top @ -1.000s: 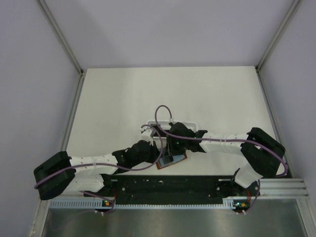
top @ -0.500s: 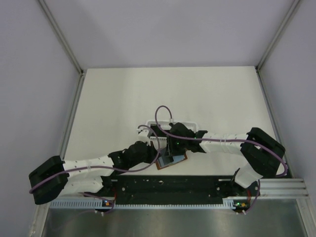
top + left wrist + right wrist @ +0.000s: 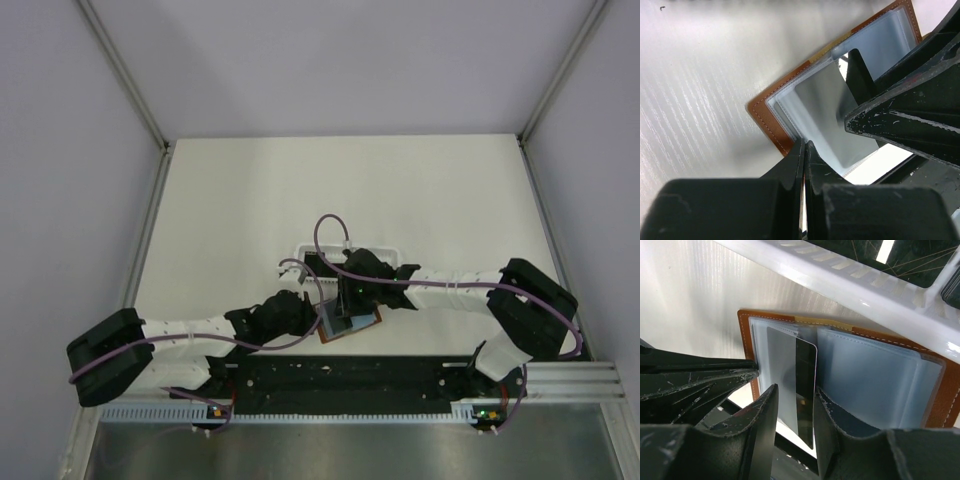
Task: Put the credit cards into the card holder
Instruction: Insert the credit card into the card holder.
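Your right gripper (image 3: pixel 796 392) is partly open around a thin, glossy black credit card (image 3: pixel 806 375). The card lies over the clear bluish pockets of the open card holder (image 3: pixel 875 385), flat stitched brown leather just ahead of those fingers. Your left gripper (image 3: pixel 804 146) is clenched, its tips at the holder's outer edge. A white slotted plastic basket (image 3: pixel 850 285) stands just beyond.

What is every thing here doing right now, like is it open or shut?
card holder: open, lying flat on the table.
credit card: partly inside a holder pocket.
right gripper: partly open around the credit card.
left gripper: shut, tips at the holder's edge.
white basket: sitting beside the holder.
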Controlling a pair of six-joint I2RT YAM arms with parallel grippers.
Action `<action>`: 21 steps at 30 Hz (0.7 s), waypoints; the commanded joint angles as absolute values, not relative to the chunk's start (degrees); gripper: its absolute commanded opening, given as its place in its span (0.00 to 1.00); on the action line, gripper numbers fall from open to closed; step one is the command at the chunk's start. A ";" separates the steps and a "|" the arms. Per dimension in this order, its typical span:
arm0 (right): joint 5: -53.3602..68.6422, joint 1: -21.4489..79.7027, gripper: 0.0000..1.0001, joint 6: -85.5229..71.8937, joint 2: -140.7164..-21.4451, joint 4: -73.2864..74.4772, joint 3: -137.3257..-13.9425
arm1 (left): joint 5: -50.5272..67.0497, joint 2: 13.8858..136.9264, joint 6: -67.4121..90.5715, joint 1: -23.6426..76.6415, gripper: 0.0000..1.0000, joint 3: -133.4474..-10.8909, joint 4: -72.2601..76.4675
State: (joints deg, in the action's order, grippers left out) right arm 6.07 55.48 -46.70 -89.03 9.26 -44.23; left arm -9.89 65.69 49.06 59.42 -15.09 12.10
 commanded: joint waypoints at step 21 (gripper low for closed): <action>-2.72 56.25 0.35 -42.89 -85.34 17.84 -48.34 | -10.28 67.32 50.98 59.68 0.00 -13.62 9.14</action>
State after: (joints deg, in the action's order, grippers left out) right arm -0.86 55.53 -44.12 -86.76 16.78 -45.89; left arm -9.91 66.17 51.09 59.42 -14.90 12.45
